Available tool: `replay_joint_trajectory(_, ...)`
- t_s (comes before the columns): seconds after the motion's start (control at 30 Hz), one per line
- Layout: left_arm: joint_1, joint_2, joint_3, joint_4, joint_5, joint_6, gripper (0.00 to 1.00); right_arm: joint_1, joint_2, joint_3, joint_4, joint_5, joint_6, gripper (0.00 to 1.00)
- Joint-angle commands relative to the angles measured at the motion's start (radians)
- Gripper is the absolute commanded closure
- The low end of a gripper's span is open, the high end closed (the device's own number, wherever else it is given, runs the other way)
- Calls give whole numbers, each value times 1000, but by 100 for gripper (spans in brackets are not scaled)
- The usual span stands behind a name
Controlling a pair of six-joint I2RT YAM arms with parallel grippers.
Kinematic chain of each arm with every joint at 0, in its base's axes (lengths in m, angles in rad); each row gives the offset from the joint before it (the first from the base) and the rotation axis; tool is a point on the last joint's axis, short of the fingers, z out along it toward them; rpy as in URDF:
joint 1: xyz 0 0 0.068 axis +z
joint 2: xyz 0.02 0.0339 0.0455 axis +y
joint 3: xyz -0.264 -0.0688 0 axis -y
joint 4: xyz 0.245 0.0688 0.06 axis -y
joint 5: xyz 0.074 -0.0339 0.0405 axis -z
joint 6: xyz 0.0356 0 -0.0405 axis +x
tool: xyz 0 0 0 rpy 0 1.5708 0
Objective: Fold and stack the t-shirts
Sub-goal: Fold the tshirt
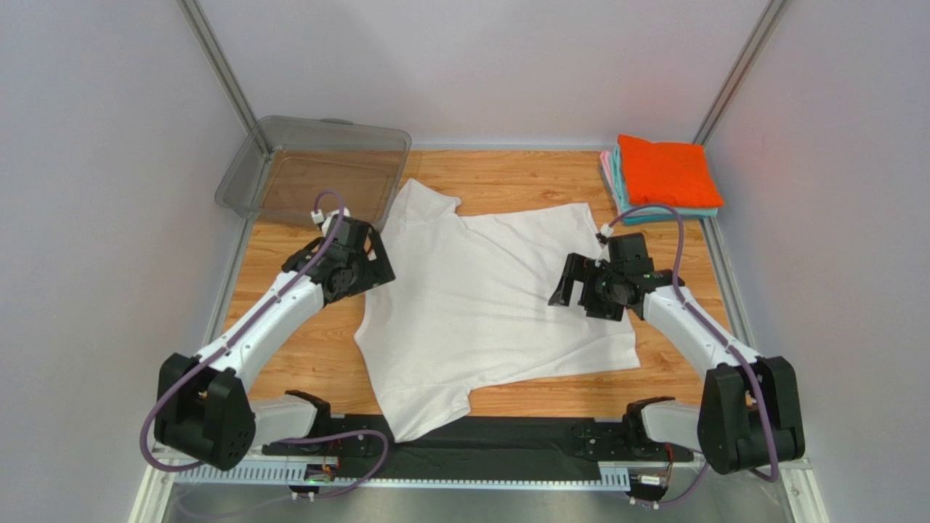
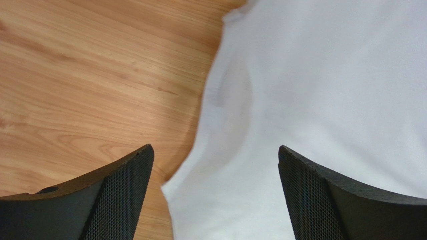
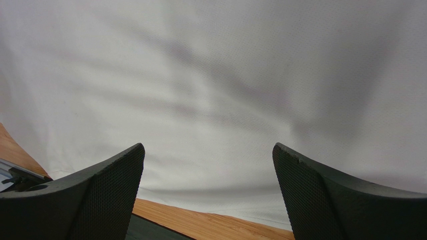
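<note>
A white t-shirt (image 1: 480, 305) lies spread out and slightly skewed on the wooden table (image 1: 524, 174). My left gripper (image 1: 374, 267) hovers open over the shirt's left edge. In the left wrist view that gripper (image 2: 214, 150) straddles the curved neckline of the shirt (image 2: 326, 75), with nothing held. My right gripper (image 1: 565, 287) stands open above the shirt's right half. The right wrist view shows that gripper (image 3: 207, 146) empty over wrinkled white cloth (image 3: 210, 75). A stack of folded t-shirts sits at the back right, orange (image 1: 668, 171) on top of teal and pink layers (image 1: 611, 180).
A clear grey plastic bin (image 1: 317, 169) stands at the back left, close to the shirt's far sleeve. A black mat (image 1: 491, 436) runs along the near edge between the arm bases. Grey walls and metal posts enclose the table.
</note>
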Motion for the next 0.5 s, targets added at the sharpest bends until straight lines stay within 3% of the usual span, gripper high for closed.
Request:
replay_joint_trajectory(0.0, -55, -49, -57, 97, 167, -12, 0, -5, -26, 58, -35, 60, -29, 0)
replay_joint_trajectory(0.17, -122, -17, -98, 195, 241, -34, 0, -5, -34, 26, -62, 83, 14, 0)
replay_joint_trajectory(0.47, -127, 107, -187, 366, 322, -55, 0, -7, -161, -152, -75, 140, 126, 0)
